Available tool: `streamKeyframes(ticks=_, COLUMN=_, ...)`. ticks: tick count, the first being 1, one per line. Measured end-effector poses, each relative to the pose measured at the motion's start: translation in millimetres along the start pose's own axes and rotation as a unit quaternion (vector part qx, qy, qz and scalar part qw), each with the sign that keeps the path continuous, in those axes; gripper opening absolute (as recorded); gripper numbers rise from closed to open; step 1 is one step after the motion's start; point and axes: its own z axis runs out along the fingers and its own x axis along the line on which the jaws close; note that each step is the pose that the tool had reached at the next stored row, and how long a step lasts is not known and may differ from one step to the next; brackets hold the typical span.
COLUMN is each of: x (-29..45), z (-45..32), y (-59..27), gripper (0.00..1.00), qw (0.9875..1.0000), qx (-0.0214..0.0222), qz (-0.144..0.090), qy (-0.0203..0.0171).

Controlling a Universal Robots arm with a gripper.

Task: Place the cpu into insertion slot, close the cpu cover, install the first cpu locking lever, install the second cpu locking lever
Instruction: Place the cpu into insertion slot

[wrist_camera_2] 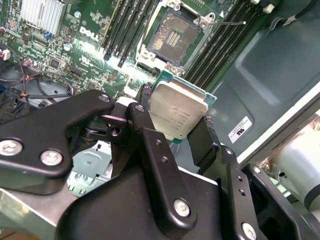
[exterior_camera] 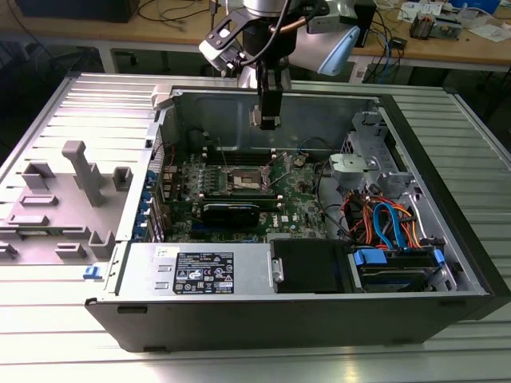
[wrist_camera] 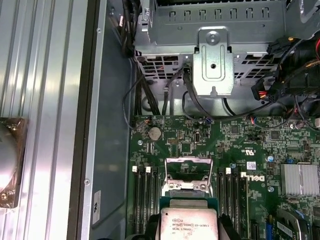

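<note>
1. Second wrist view: the jaws of the gripper pinch the cpu by opposite edges, clear above the motherboard.
2. The insertion slot lies bare nearby; in the first wrist view the cpu cover stands raised.
3. Judged step: placing the chip, which calls for squaring it over the socket and lowering it flat.

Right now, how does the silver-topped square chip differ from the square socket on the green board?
The flat square chip with a silver-grey metal top is held in the black hand; the silvery-rimmed square socket sits fixed in the green circuit board, empty. The chip's face is pale metal; the socket's centre is dark. Both are square.
</note>
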Motion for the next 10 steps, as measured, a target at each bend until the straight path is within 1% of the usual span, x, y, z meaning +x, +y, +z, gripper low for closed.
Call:
streamKeyframes(ticks=5, x=-1.1, z=2.5, y=-0.1, gripper=0.54, qw=1.0, qx=0.0003, qz=0.0, qy=0.0)
streamKeyframes(ticks=10, x=-2.8, z=5.7, y=-0.4, gripper=0.54, qw=1.0, qx=0.0015, qz=0.0, qy=0.0)
